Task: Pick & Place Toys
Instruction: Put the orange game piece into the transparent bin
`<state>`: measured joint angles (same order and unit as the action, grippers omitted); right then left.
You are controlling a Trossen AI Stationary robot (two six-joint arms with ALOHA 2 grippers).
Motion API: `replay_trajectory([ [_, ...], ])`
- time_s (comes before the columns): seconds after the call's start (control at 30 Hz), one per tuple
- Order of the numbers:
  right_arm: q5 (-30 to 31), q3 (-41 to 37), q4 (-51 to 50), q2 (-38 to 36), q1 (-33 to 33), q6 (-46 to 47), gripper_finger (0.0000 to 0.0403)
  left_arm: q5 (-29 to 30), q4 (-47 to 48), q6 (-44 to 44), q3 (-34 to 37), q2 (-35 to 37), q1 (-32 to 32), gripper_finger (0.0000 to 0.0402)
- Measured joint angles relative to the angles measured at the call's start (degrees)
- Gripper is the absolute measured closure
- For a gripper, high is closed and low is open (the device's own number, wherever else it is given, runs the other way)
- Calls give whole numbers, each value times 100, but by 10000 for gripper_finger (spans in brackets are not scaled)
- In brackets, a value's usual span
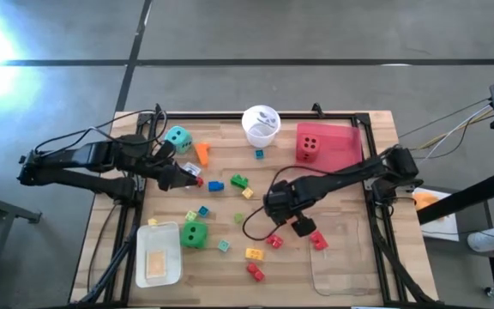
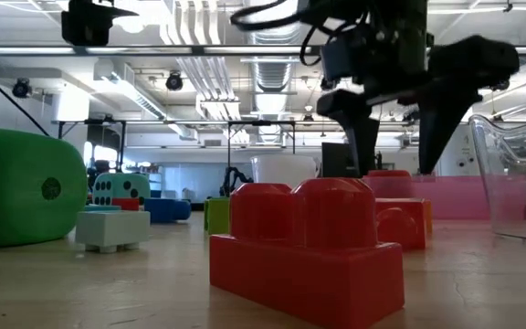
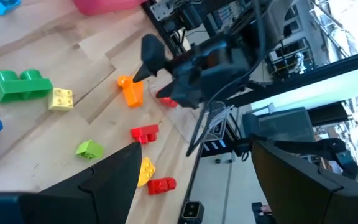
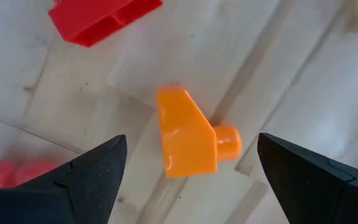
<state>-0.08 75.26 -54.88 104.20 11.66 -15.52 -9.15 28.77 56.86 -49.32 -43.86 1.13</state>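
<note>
Directly beneath my right gripper (image 4: 188, 171) lies the orange brick (image 4: 188, 138), on its side on the wooden table (image 4: 272, 56), with its single stud pointing sideways. My jaws stand wide and empty, one finger to either side of the brick and clear of it. I judge it light, rigid and slick, so it may skate if only one finger touches first. I would close across the flat sloped body, not on the round stud. A red brick (image 4: 101, 18) sits just beyond it, and in the high view the clear tray (image 1: 343, 257) is near, on the right gripper's side. Farther off, my left gripper (image 1: 187, 176) waits over the table's left part, beside the teal die (image 1: 177, 138), its jaws also apart and holding nothing.
</note>
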Motion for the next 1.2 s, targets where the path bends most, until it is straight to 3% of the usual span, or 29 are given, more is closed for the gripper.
replay_trajectory([
  [0.33,295,0,178,529,-83,-655,49,0,131,0,0,-11,0,95],
  [0.73,306,-7,118,914,-245,-637,53,0,155,7,0,-11,0,94],
  [0.83,305,-17,136,899,-245,-652,78,0,154,20,0,-11,0,94],
  [1.0,300,-17,137,879,-256,-593,153,0,154,20,0,-13,0,94],
  [1.2,302,-17,137,877,-256,-520,154,15,153,20,0,-13,0,94],
])
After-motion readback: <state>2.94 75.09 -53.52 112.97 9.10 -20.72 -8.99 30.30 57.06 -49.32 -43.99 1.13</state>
